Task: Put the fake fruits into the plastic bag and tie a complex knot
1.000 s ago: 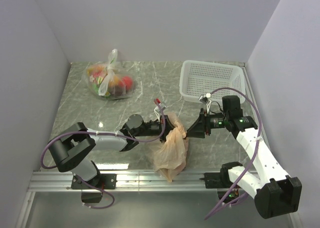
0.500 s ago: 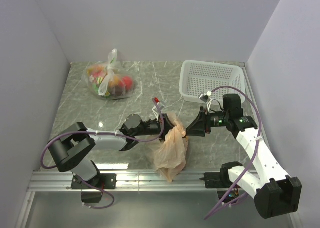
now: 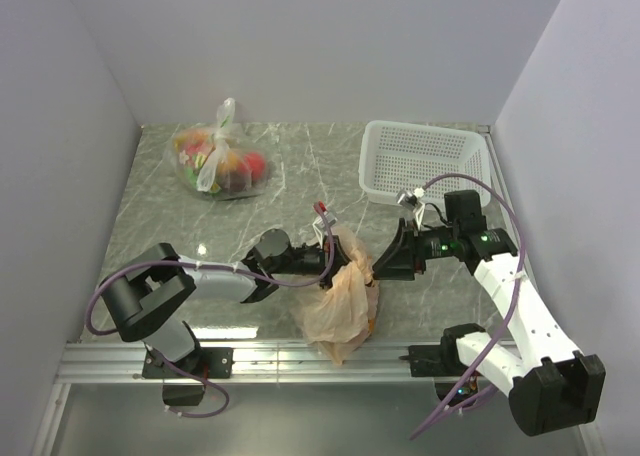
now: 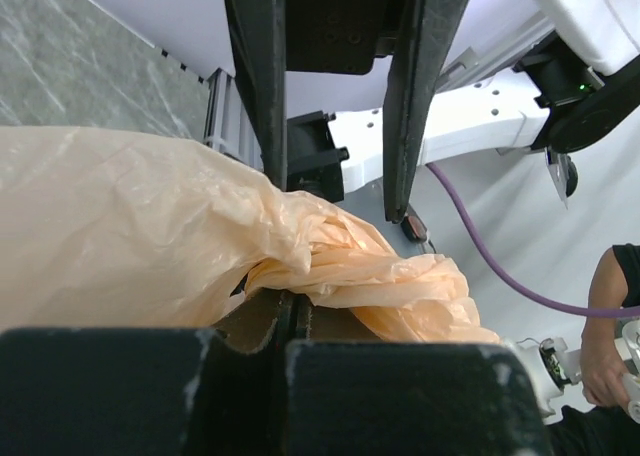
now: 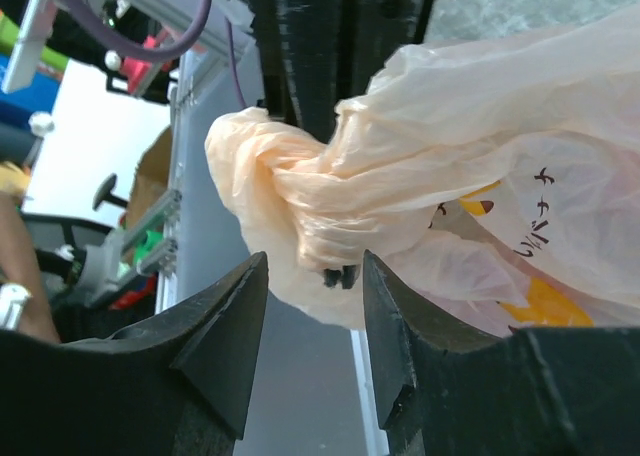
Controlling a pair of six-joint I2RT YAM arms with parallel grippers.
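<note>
Right wrist view is showing dark characters printed sideways on the bag (image 5: pixel 480 206) beside yellow patches; they are unreadable. The bag's twisted neck is pointing at the right gripper (image 5: pixel 312 266), whose fingers are standing spread. The left gripper (image 4: pixel 290 321) is pinching the bag, fingers pressed together. The bag is lying near-left of the basket (image 3: pixel 425 161), its long axis running toward the near edge.

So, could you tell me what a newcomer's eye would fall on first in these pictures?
The crinkly translucent peach-orange plastic bag sits at the table's near middle, its top twisted into a bunch, the left fingers shut on it and the right fingers open around it. Behind stand a clear plastic bag of mixed fruits at back left and a white perforated plastic basket at back right.
</note>
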